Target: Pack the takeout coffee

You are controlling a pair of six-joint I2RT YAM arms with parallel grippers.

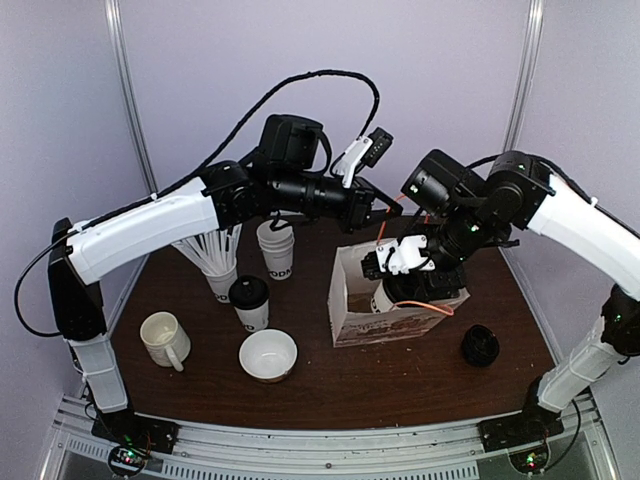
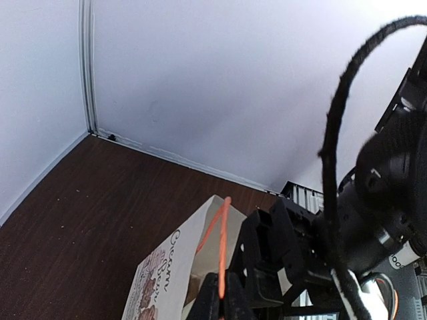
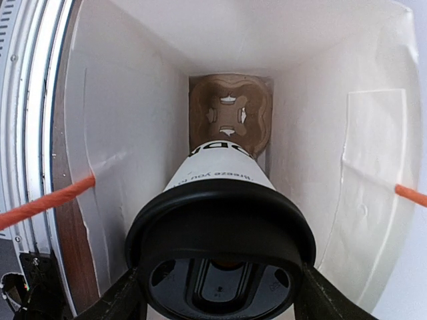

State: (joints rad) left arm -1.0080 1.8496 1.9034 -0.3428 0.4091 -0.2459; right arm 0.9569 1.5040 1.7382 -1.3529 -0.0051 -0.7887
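Observation:
One takeout coffee cup (image 3: 223,177), white with a black lid, is gripped at its lid by my right gripper (image 3: 223,297) inside the white paper bag (image 1: 345,300). It hangs over a brown cardboard carrier (image 3: 230,117) at the bag's bottom. In the top view the right gripper (image 1: 388,285) is down in the bag's mouth. My left gripper (image 2: 221,297) is shut on the bag's orange handle (image 2: 223,240) and holds it up; in the top view it (image 1: 380,213) is above the bag's far edge. The second lidded cup (image 1: 250,303) stands on the table left of the bag.
A stack of lidless cups (image 1: 277,248) and a cup of white sticks (image 1: 215,262) stand at the back left. A white mug (image 1: 165,340) and a white bowl (image 1: 268,355) sit at the front left. A loose black lid (image 1: 480,345) lies right of the bag.

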